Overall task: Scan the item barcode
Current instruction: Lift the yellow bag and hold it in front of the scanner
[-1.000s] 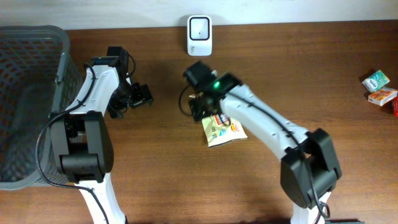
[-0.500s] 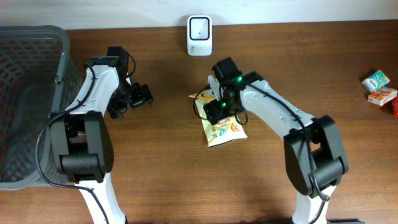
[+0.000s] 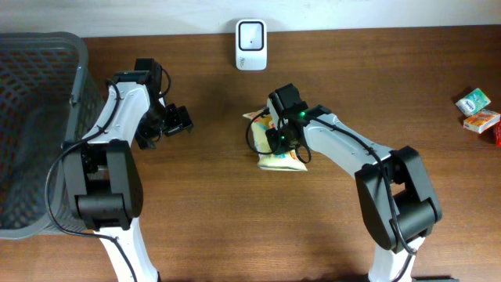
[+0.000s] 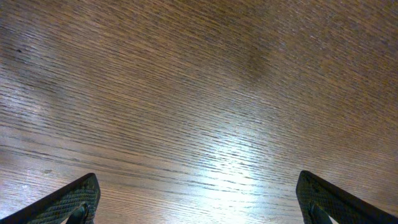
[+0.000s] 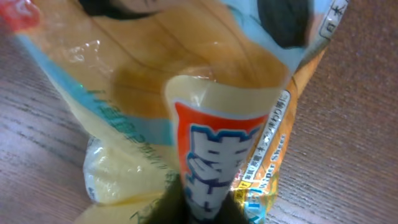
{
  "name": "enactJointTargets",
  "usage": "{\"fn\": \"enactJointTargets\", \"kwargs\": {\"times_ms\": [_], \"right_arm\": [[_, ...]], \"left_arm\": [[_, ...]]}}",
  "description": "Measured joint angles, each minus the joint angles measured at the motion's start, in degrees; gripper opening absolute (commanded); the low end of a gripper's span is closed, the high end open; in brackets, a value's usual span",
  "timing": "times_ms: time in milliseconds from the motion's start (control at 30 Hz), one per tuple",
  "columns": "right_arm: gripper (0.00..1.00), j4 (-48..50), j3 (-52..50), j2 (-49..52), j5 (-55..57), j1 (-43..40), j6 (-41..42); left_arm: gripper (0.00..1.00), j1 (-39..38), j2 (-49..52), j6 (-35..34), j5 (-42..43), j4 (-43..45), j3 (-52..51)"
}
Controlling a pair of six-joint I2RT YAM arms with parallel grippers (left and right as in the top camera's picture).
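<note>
The item is a yellow snack packet (image 3: 275, 160) with blue and orange print, lying near the table's middle. My right gripper (image 3: 282, 138) sits on top of it, shut on a raised fold of the wrapper. In the right wrist view that pinched fold of the packet (image 5: 214, 143) fills the frame and runs down between the dark fingers of the right gripper (image 5: 205, 210). The white barcode scanner (image 3: 250, 34) stands at the table's back edge, beyond the packet. My left gripper (image 3: 167, 122) hovers at the left, open; the left gripper (image 4: 202, 205) shows only bare wood between its fingers. No barcode is visible.
A large grey mesh basket (image 3: 74, 59) takes up the left edge of the table. Small boxes (image 3: 477, 111) lie at the far right edge. Bare wooden tabletop lies between the packet and the scanner.
My right gripper moved right and down onto the packet and shut on a fold of it, bunching the wrapper. The left arm stayed still.
</note>
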Motion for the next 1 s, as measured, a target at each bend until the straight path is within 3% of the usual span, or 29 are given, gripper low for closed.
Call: {"fn": "enactJointTargets", "kwargs": {"times_ms": [267, 300, 400, 433, 500, 833, 900, 1000], "right_arm": [[0.05, -7.93, 3.89, 0.02, 0.92, 0.07, 3.28], [0.11, -8.83, 4.92, 0.11, 1.09, 0.07, 3.26], [0.64, -9.53, 7.76, 0.15, 1.68, 0.07, 3.17], [0.75, -10.08, 8.24, 0.15, 1.73, 0.07, 3.21], [0.85, -11.91, 8.41, 0.15, 1.77, 0.07, 2.95], [0.85, -7.52, 4.35, 0.20, 0.90, 0.07, 3.19], [0.76, -6.67, 4.09, 0.28, 0.20, 0.07, 3.17], [0.55, -4.31, 4.07, 0.48, -0.09, 0.22, 3.37]], "left_arm": [[0.99, 0.00, 0.00, 0.00, 0.00, 0.00, 0.00], [0.99, 0.00, 0.00, 0.00, -0.02, 0.02, 0.00], [0.99, 0.00, 0.00, 0.00, 0.00, 0.00, 0.00], [0.99, 0.00, 0.00, 0.00, -0.02, 0.00, 0.00], [0.99, 0.00, 0.00, 0.00, 0.00, 0.00, 0.00], [0.99, 0.00, 0.00, 0.00, -0.02, 0.00, 0.00], [0.99, 0.00, 0.00, 0.00, -0.02, 0.00, 0.00], [0.99, 0.00, 0.00, 0.00, 0.00, 0.00, 0.00]]}}
